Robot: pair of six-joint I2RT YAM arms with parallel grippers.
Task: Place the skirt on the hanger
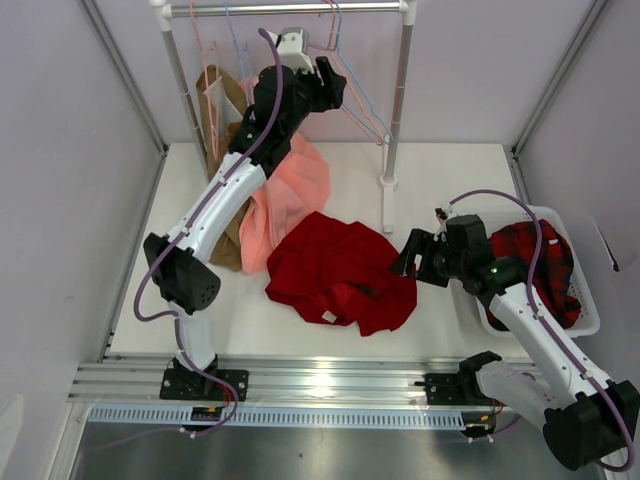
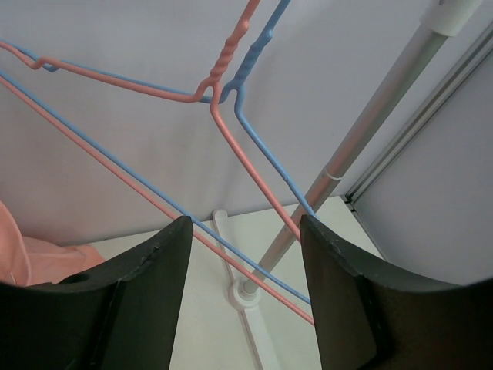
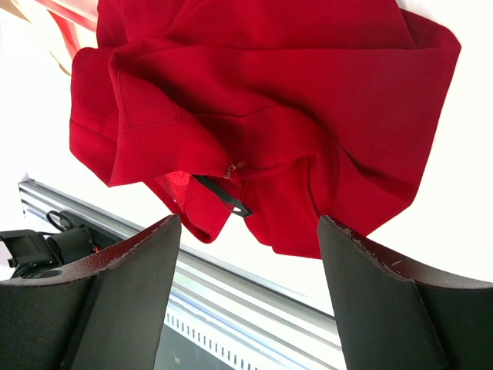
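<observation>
The left arm (image 1: 215,200) reaches far forward and high, the left gripper (image 2: 246,231) parted, wrist seemingly tipped upward; the right arm (image 1: 530,330) bends low, the right gripper (image 3: 246,231) spread wide.

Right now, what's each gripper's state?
Left gripper: open, empty, by the hanger.
Right gripper: open, empty, over the skirt.

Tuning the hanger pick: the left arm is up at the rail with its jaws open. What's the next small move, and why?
Probably nudge the left gripper sideways until only the hanger sits in the gap, then close. Its jaws stand open, and wires of both the hanger and a blue hanger cross between them, so closing now risks taking both. The skirt can wait, since no hanger is in hand yet.
</observation>
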